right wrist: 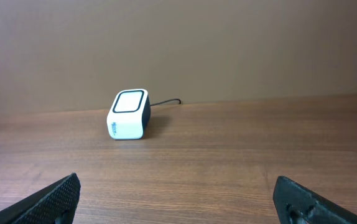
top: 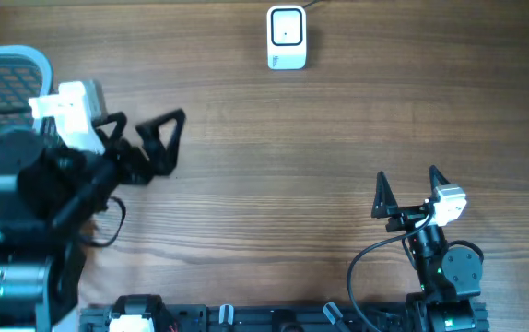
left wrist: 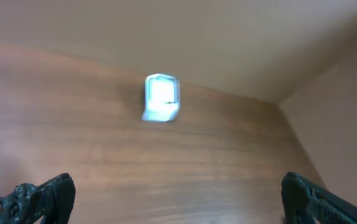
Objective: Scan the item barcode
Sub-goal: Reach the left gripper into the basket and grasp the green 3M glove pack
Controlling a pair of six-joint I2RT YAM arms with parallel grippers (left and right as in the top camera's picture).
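wooden table, viewed from above. barcode scanner: a small white unit with a dark-bordered window on its face, standing at the far edge of the table, near the middle of its width, well apart from both arms. a thin dark cable leaves its rear. left gripper: positioned over the left part of the table, fingers pointing toward the right, jaws spread wide, nothing between them; its wrist view shows only bare wood between the two finger tips, with the scanner ahead, blurred. right gripper: positioned near the front right of the table, fingers pointing toward the far edge, jaws likewise fully apart and holding nothing; its wrist view shows the scanner ahead and left of centre. a light blue mesh basket sits at the far left corner, partly covered by the left arm; its contents cannot be made out.
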